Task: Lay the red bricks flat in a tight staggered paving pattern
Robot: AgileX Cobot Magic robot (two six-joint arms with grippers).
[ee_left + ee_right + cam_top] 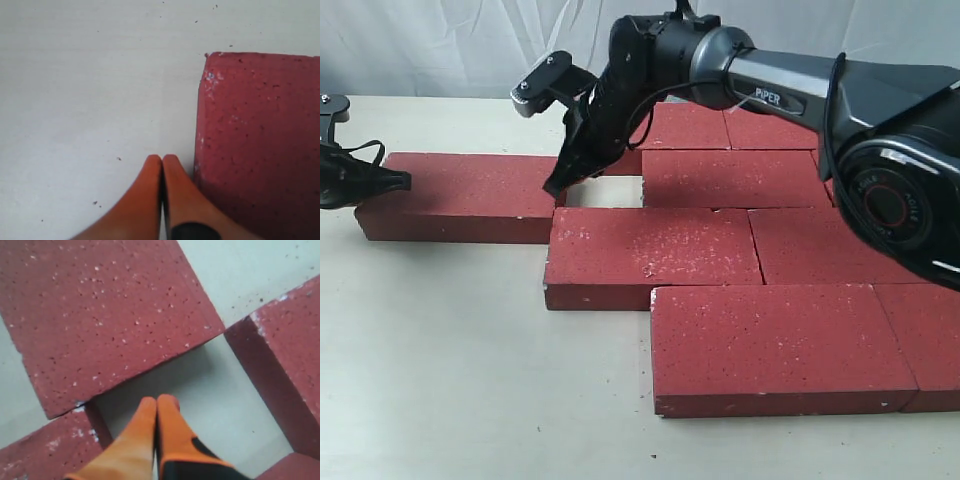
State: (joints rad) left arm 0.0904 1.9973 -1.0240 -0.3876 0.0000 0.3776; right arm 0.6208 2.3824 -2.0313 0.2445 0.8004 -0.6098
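Observation:
Several red bricks lie flat on the pale table (440,350) in staggered rows. One brick (460,195) lies apart at the left, with a bare gap (605,192) between it and the row's following brick (730,178). My right gripper (556,186) reaches across, shut and empty, its tips in that gap beside the left brick's end (100,435). In the right wrist view its fingertips (158,401) point at bare table between bricks. My left gripper (402,181) is shut and empty at the left brick's outer end (250,145); its fingertips (162,159) sit beside that end.
A white curtain (450,45) hangs behind the table. The paved block (770,330) fills the right half, running out of view at the right edge. The right arm (790,95) spans over the back bricks.

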